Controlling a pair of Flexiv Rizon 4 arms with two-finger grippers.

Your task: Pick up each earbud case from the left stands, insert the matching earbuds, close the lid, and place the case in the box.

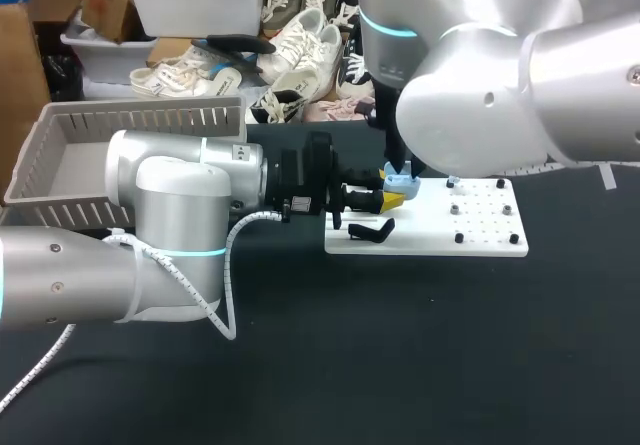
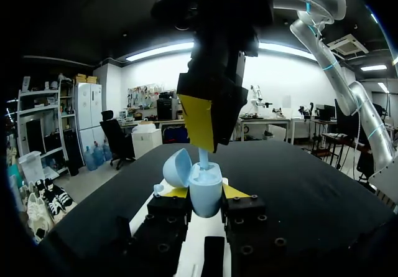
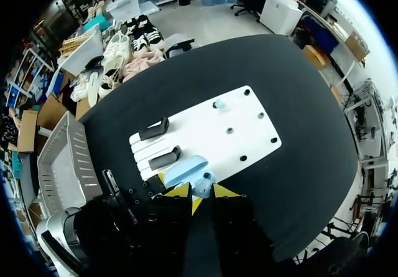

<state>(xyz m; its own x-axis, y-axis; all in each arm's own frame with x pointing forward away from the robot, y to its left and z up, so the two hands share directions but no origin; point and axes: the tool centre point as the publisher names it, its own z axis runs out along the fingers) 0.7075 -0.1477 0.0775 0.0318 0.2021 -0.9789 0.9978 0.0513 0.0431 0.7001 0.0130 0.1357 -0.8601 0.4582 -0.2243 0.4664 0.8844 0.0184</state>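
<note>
a black table [image 1: 400, 345] carried a white board [image 1: 480, 240] right of its middle. the board had black pegs [image 1: 459, 237] toward its right end and two black stands [image 3: 153, 129] at its left end. a second earbud [image 3: 219, 104], small and pale blue, sat on the board's far side.

at the far left of the table we saw a grey slotted box [image 1: 60, 155], its near wall hidden behind our left arm [image 1: 170, 225].

our left gripper [image 2: 205, 192] lay over the board's left end. its two yellow tips were pressed to opposite sides of the pale blue earbud case [image 2: 205, 203], held upright above the board. the case lid [image 2: 177, 168] stood open, tipped back to one side.

our right gripper [image 3: 202, 191] hung straight above the case. its tips were pinched close together on an earbud [image 2: 203, 157], whose lower end sat in the case's open top.
</note>
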